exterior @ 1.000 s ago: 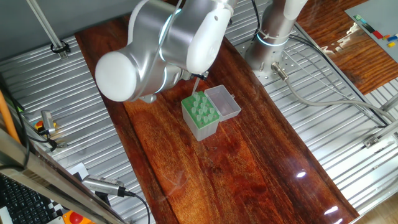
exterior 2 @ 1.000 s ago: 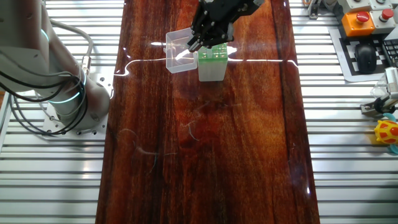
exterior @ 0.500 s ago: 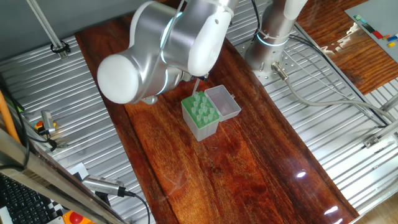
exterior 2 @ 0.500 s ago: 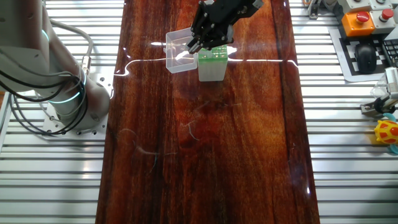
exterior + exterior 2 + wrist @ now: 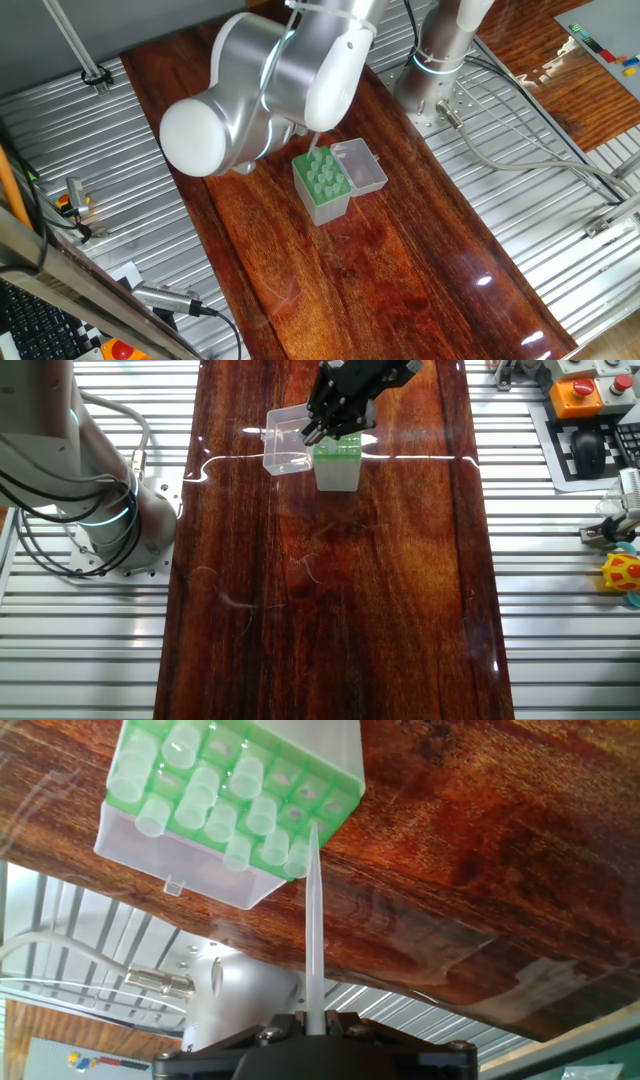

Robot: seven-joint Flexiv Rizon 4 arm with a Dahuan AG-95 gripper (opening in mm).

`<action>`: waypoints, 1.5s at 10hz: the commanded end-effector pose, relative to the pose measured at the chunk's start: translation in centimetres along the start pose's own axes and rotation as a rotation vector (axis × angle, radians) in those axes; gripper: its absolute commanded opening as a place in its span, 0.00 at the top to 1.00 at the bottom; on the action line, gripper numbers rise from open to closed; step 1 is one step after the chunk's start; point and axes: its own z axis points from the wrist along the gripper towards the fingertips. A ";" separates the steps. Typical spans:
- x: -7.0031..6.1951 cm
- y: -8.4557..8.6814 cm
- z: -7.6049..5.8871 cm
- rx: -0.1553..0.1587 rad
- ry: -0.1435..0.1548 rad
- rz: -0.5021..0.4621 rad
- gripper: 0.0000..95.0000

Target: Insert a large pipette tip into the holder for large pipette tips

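Observation:
My gripper (image 5: 313,1022) is shut on the wide end of the large pipette tip (image 5: 314,920), a thin whitish cone pointing down at a slant. Its point sits at a hole in the edge row of the pale green holder (image 5: 230,790), near one corner; I cannot tell if it has entered the hole. In the other fixed view the black gripper (image 5: 322,428) hovers right over the holder (image 5: 337,470). In one fixed view the tip (image 5: 317,143) shows just above the holder (image 5: 322,187), and the arm's body hides the fingers.
The holder's clear lid (image 5: 361,165) lies open beside it, also in the other fixed view (image 5: 284,448). The arm's base (image 5: 435,70) stands beside the table's long edge. Ribbed metal panels (image 5: 90,640) flank the wooden table top (image 5: 340,610). Cables lie near the base.
The arm has shifted slightly with the tip in the gripper. The holder and its lid have moved a little to the left in the other fixed view.

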 end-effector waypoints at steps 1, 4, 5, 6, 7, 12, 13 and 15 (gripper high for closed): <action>0.0 0.0 0.0 -0.001 0.001 -0.005 0.80; 0.1 0.0 -0.1 -0.002 0.000 -0.001 0.80; 0.3 -0.2 -0.1 -0.004 -0.005 -0.009 0.80; 0.5 -0.5 -0.2 -0.007 -0.011 -0.016 0.80; 1.0 -1.1 -0.3 -0.009 -0.026 -0.027 0.80; 2.2 -2.7 -0.4 0.001 -0.156 -0.014 0.80; 2.3 -2.9 -0.4 -0.006 -0.184 -0.006 0.80; 2.3 -2.9 -0.4 -0.006 -0.193 -0.001 0.80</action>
